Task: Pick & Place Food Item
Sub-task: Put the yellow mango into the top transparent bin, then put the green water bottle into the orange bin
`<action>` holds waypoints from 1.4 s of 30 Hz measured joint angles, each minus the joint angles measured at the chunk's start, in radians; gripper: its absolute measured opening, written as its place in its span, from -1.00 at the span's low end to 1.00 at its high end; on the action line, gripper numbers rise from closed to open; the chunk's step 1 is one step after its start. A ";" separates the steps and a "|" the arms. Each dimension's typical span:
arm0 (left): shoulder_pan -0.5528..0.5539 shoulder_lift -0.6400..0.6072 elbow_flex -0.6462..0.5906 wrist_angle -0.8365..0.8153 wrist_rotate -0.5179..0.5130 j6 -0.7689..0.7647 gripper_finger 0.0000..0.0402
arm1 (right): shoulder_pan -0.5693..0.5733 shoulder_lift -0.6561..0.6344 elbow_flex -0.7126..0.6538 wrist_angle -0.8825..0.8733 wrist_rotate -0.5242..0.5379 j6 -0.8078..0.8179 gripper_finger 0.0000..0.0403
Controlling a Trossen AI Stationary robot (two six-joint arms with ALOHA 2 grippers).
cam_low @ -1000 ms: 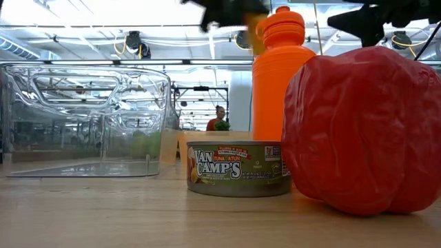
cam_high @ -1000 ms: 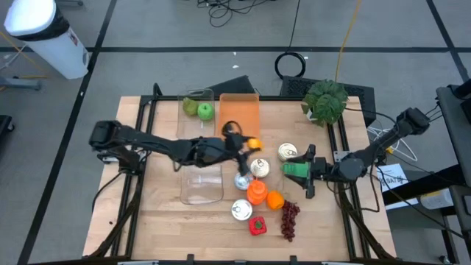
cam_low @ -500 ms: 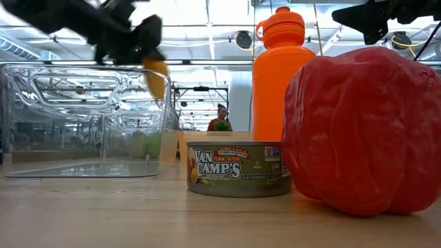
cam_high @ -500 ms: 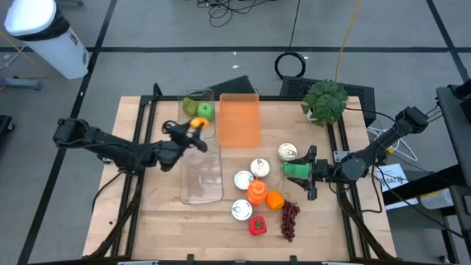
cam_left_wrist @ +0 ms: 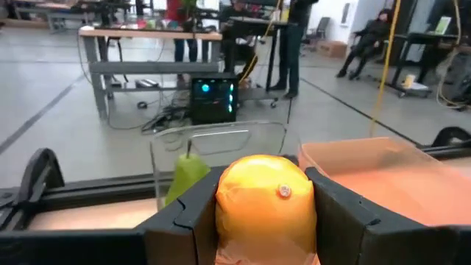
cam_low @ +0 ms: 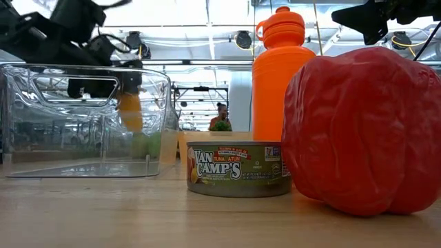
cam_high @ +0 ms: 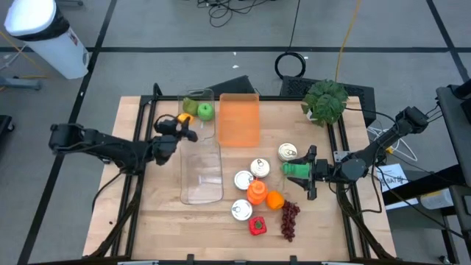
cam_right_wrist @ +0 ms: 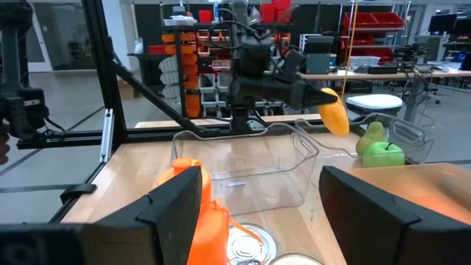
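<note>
Above the far left part of the bench, the left hand is clamped on a yellow-orange fruit, probably a lemon or a small mango (I cannot tell which). Its two dark fingers press on both sides of the fruit, and the fruit hangs in the air, not touching the wood. It is at the left edge of the clear container, near the far end of it, just beside a green apple and a green pear that lie at that far end. From the low camera the fruit is seen through the clear wall, above the container's floor.

To the right of the clear container stands an orange container. Nearer to the front there are three cans, an orange bottle, a small orange fruit, a red pepper and a bunch of dark grapes. One more can lies close to the right arm.

On the right side, the right hand waits above the bench with its fingers apart and holds nothing; a green thing is seen below it. A green plant stands at the far right corner.
</note>
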 joint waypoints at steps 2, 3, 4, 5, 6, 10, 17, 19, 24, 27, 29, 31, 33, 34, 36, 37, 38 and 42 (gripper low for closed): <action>0.034 0.001 0.000 0.008 0.053 0.000 -0.17 | 0.000 0.000 0.000 0.001 0.000 0.000 0.28; 0.051 0.001 0.000 0.010 0.080 -0.001 -0.17 | 0.000 0.000 0.000 0.001 0.000 0.000 0.28; 0.066 0.001 0.000 0.002 0.098 -0.002 -0.17 | 0.000 0.000 0.000 0.000 0.000 -0.001 0.28; 0.080 0.003 0.000 -0.011 0.107 -0.009 -0.17 | 0.000 0.000 0.000 0.001 0.001 -0.001 0.28; 0.092 0.007 0.000 -0.023 0.108 -0.021 -0.17 | 0.000 0.000 0.000 0.001 0.004 -0.001 0.28; 0.139 0.019 0.000 -0.072 0.109 -0.086 -0.17 | -0.002 0.000 0.000 0.001 0.005 -0.001 0.28; 0.176 0.064 0.001 -0.080 0.140 -0.169 -0.07 | -0.002 0.000 0.000 0.000 0.004 -0.002 0.28; 0.182 0.081 0.001 -0.087 0.142 -0.188 0.14 | -0.002 0.000 0.000 0.000 0.005 -0.002 0.28; 0.190 0.108 0.001 -0.086 0.141 -0.193 0.62 | -0.002 0.000 0.000 0.000 0.004 -0.002 0.28; 0.189 0.116 0.001 -0.083 0.141 -0.197 0.78 | -0.002 0.000 0.000 0.000 0.004 -0.002 0.28; 0.189 0.116 0.001 -0.083 0.141 -0.204 0.86 | -0.002 0.000 -0.001 0.000 0.004 -0.002 0.28; 0.189 0.116 0.001 -0.080 0.141 -0.205 0.91 | -0.002 0.000 -0.001 -0.001 0.004 -0.002 0.28; 0.189 0.114 0.001 -0.072 0.141 -0.204 0.95 | -0.002 0.000 -0.001 -0.004 0.002 -0.001 0.28; 0.188 0.111 0.001 -0.070 0.142 -0.196 0.95 | -0.002 0.000 -0.001 -0.007 0.001 0.000 0.28; 0.184 0.098 0.001 -0.050 0.160 -0.169 0.96 | -0.002 0.000 -0.001 -0.018 0.001 0.000 0.28; 0.181 0.087 0.001 -0.038 0.172 -0.155 0.95 | -0.002 0.000 -0.001 -0.027 0.000 0.001 0.28; 0.177 0.076 0.001 -0.026 0.187 -0.140 0.95 | -0.002 0.000 -0.001 -0.037 0.000 0.001 0.28; 0.154 0.030 0.001 0.025 0.243 -0.094 0.92 | -0.001 0.000 -0.001 -0.061 0.000 0.001 0.28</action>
